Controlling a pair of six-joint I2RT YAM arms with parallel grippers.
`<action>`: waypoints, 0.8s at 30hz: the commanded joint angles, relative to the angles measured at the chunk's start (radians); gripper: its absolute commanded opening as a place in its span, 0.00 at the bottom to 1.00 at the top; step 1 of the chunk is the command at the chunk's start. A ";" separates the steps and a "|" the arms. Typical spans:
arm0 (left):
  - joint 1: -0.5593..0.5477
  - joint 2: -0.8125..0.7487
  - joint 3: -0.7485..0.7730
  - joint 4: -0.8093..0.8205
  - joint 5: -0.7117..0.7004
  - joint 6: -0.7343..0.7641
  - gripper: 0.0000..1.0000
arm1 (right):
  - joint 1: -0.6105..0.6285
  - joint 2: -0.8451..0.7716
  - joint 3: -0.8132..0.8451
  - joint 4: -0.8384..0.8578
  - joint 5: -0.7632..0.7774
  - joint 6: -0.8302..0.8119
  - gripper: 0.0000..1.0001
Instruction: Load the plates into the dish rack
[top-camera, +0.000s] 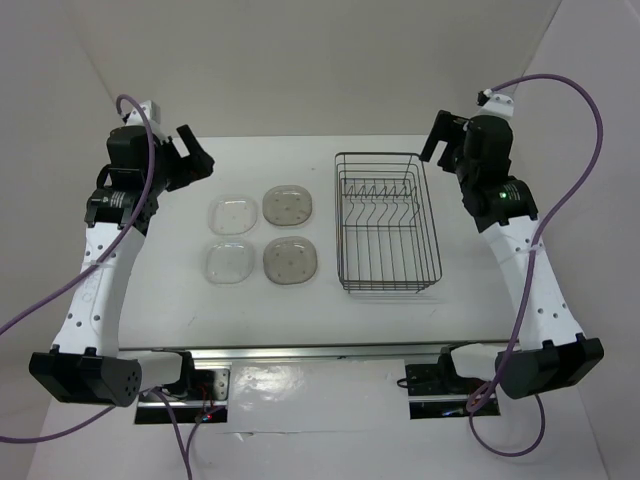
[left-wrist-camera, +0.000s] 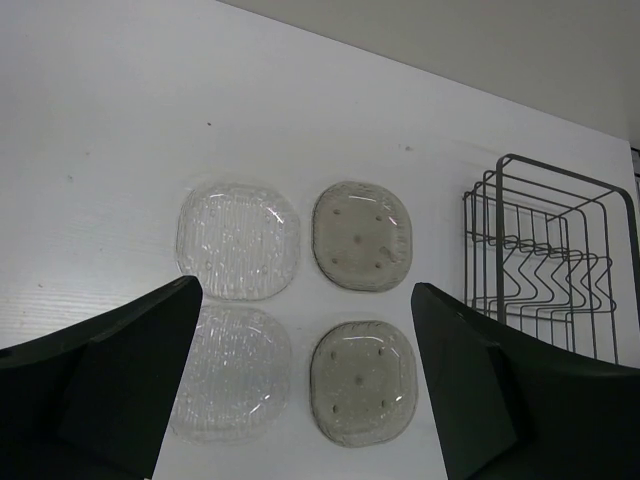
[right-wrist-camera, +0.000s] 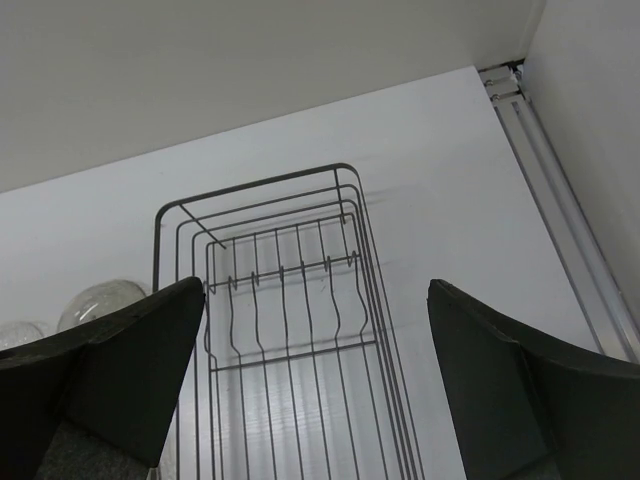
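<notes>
Two clear plates (top-camera: 232, 214) (top-camera: 229, 261) and two smoky grey plates (top-camera: 289, 205) (top-camera: 291, 261) lie flat in a square on the white table, left of the dark wire dish rack (top-camera: 387, 222), which holds nothing. My left gripper (top-camera: 195, 155) is open and empty, raised above the table left of the plates. Its wrist view shows the clear plates (left-wrist-camera: 238, 240) (left-wrist-camera: 232, 372), the grey plates (left-wrist-camera: 362, 236) (left-wrist-camera: 364, 382) and the rack (left-wrist-camera: 545, 265). My right gripper (top-camera: 440, 140) is open and empty, raised behind the rack's right side, looking down at the rack (right-wrist-camera: 290, 300).
White walls close in the table at the back and on both sides. A metal rail (top-camera: 320, 352) runs along the near edge between the arm bases. Plate edges (right-wrist-camera: 100, 298) show left of the rack in the right wrist view.
</notes>
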 joint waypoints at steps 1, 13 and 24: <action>0.002 -0.027 -0.002 0.048 -0.028 0.022 1.00 | 0.019 -0.006 0.020 0.041 0.014 -0.013 1.00; 0.002 0.022 -0.028 0.061 -0.019 0.001 1.00 | 0.029 0.005 -0.024 0.076 -0.112 -0.002 1.00; 0.012 0.352 -0.100 0.092 -0.037 -0.010 0.95 | 0.143 -0.006 -0.179 0.191 -0.206 0.018 1.00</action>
